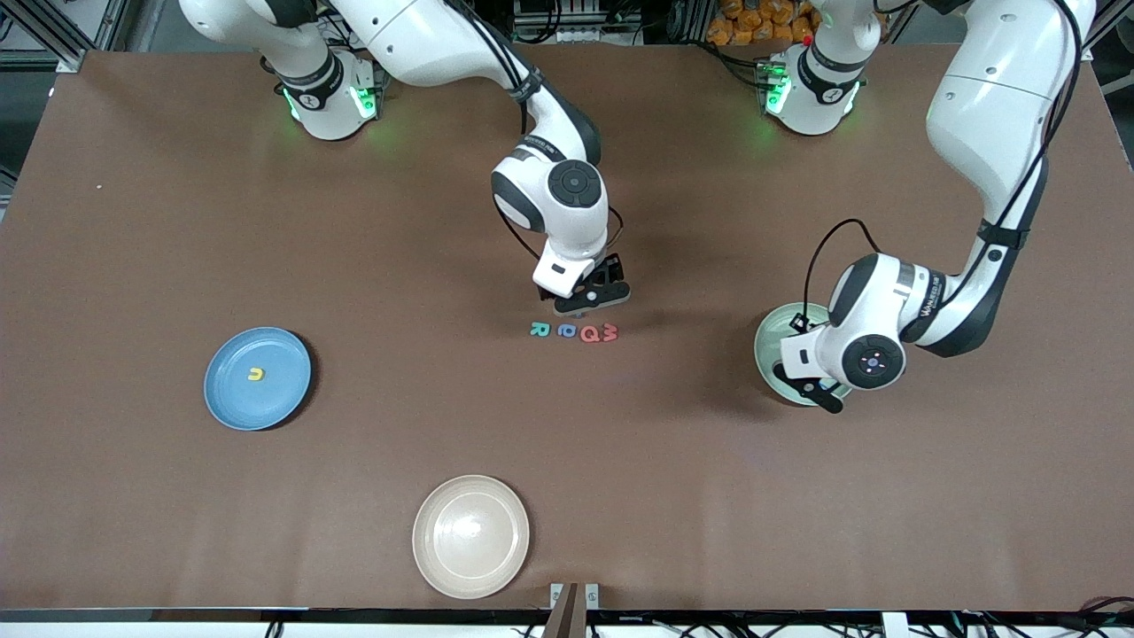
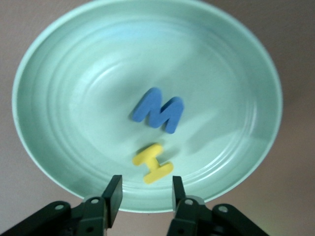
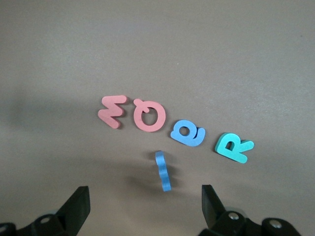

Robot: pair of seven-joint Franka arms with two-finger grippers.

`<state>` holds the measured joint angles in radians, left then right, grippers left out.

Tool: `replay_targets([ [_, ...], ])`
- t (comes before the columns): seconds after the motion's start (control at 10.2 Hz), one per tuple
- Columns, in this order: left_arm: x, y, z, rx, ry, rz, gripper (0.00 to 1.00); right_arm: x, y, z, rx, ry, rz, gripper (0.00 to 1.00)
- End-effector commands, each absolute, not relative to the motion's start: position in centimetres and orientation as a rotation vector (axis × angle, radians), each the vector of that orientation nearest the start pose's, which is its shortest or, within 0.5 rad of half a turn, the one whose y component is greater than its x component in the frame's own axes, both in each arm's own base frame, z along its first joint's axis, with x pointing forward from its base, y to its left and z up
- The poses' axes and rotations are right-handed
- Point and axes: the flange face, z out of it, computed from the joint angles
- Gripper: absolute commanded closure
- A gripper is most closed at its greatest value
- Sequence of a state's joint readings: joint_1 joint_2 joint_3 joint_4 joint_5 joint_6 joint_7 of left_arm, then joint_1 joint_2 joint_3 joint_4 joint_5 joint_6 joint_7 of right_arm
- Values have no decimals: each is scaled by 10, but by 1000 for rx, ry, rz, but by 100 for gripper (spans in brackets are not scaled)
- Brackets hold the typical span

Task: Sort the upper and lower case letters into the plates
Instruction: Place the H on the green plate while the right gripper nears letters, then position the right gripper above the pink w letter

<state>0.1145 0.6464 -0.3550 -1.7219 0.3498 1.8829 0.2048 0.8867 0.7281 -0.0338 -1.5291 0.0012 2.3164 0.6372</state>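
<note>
- The mint green plate [image 1: 769, 341] is round, shallow and rimmed. It sits on the brown surface [image 1: 133, 266] toward the left arm's end.
- The light blue plate [image 1: 257, 378] has the same shape and size. It sits toward the right arm's end and carries one small yellow letter [image 1: 256, 375].
- A cream plate [image 1: 470, 535] of like size lies nearest the front camera, with nothing on it.
- Four foam letters lie in a row near the middle of the surface: a teal R [image 1: 539, 330], a blue letter [image 1: 565, 331], a pink Q [image 1: 590, 334] and a pink M [image 1: 609, 332].
- The left pincer [image 2: 143, 192] hangs over the mint green plate near its rim. Its fingers stand a little apart and grasp nothing.
- The right pincer [image 3: 143, 204] hangs just above the row of letters. Its fingers are spread wide and hold nothing.
- The left wrist view shows the mint plate's contents, which the arm hides in the front view: a blue M [image 2: 158, 110] and a yellow I [image 2: 153, 162], lying close together but apart.
- The right wrist view shows a fifth piece, a thin blue letter [image 3: 162, 170] apart from the row, between the fingers. The pincer hides it in the front view.
</note>
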Motion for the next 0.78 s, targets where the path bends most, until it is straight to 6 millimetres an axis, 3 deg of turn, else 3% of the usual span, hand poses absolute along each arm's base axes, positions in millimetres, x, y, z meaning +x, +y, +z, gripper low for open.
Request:
replay_targets([
  [0.0,602,-111,211,-2845,916,630,23,486,546,254,-3076,-98,-128,0],
  [0.1,603,-117,212,-2843,917,623,22,492,542,257,-3070,24,-130,0],
  [0.2,603,-129,218,-2853,922,603,13,496,545,264,-3051,136,-143,0],
  [0.49,615,-152,237,-2996,799,558,7,508,559,265,-2941,637,-151,0],
  [0.68,615,-188,246,-3018,694,517,7,511,556,265,-2848,948,-127,0],
])
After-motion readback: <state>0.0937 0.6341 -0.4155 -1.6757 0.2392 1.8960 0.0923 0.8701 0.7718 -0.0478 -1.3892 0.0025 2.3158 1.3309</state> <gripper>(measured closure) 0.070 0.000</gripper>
